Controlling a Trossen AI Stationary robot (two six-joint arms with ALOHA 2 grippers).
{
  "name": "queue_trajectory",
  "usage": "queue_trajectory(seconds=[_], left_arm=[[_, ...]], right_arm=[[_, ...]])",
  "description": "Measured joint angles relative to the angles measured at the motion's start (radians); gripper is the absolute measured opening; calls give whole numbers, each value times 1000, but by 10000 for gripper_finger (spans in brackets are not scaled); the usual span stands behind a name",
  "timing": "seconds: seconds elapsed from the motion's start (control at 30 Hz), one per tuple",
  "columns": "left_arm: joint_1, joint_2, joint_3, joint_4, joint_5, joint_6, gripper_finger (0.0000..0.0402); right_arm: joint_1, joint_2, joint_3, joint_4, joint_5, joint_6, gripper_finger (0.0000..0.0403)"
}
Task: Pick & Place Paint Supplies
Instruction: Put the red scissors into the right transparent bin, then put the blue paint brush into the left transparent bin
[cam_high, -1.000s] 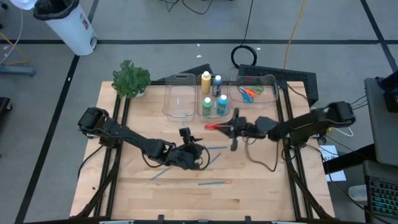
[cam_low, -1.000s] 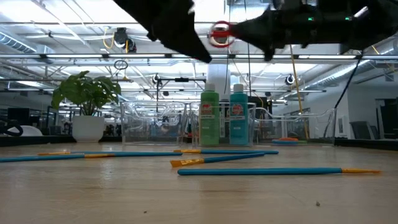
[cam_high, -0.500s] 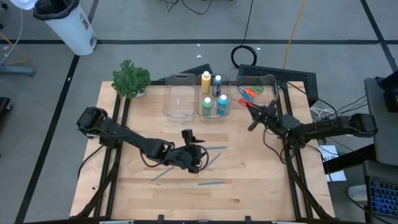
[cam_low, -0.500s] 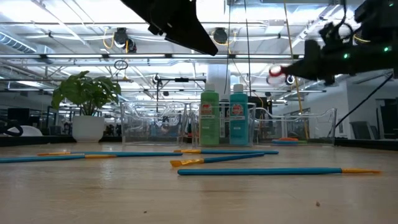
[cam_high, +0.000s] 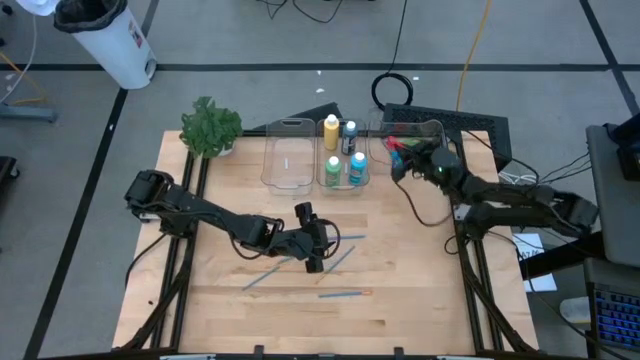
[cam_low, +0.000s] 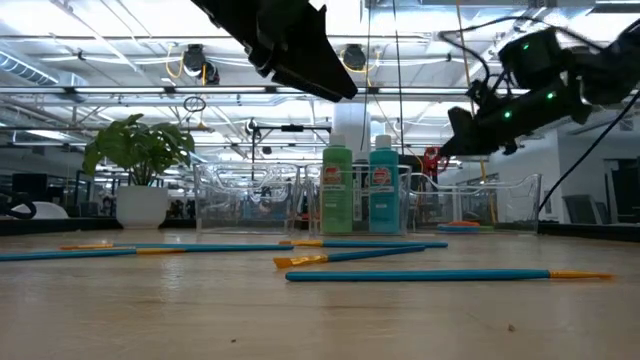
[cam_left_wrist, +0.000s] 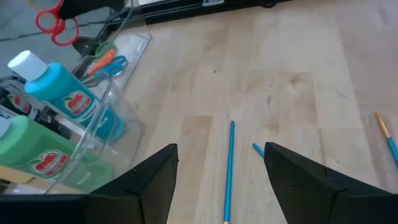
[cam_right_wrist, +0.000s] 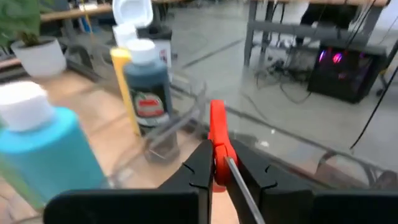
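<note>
- right gripper (cam_high: 398, 152) clamped on small red-handled scissors (cam_right_wrist: 217, 144), raised over the right clear plastic bin (cam_high: 432, 130); a second ago over bare wood short of the middle clear plastic bin (cam_high: 345, 182), half a second ago at the right bin's near rim.
- in the low view, red scissors at (cam_low: 431, 160), hanging just right of the turquoise paint bottle (cam_low: 383, 196), lower than half a second ago.
- orange-handled scissors (cam_left_wrist: 104, 59) and a blue-handled pair (cam_left_wrist: 115, 63) lying flat inside the right bin, unchanged.
- green paint bottle (cam_low: 337, 197), turquoise, yellow (cam_high: 331, 127) and dark paint bottles (cam_high: 349, 134) upright in the middle bin, as before.
- left gripper (cam_high: 317, 244) above the table's middle, fingers spread with nothing between them, shifted slightly toward the middle bin since a second ago.
- thin blue paintbrushes with orange tips (cam_high: 344, 294) scattered on the wooden table (cam_high: 420, 290) around and nearer than the left gripper, none moved.
- left clear bin (cam_high: 288, 160) beside the middle bin.
</note>
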Motion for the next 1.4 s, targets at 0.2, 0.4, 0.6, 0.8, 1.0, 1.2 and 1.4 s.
queue_trajectory(seconds=[0.2, 0.4, 0.6, 0.8, 1.0, 1.2, 1.4], left_arm=[[7, 0, 0, -2, 32, -8, 246], [8, 0, 0, -3, 34, -10, 246], [8, 0, 0, -3, 35, -10, 246], [8, 0, 0, -4, 35, -9, 246], [8, 0, 0, -4, 34, -3, 246], [8, 0, 0, -4, 35, -5, 246], [8, 0, 0, -4, 35, -19, 246]], right_arm=[[-116, 131, 15, 37, -98, -1, 28], [-146, 201, 15, 84, -102, -25, 86], [-145, 208, 15, 84, -102, -103, 157], [-93, 141, 15, 98, -104, -83, 197], [118, 53, 15, 121, -105, -85, 205], [458, 40, 15, 167, -104, -176, 205], [738, 75, 14, 109, -104, -139, 200]])
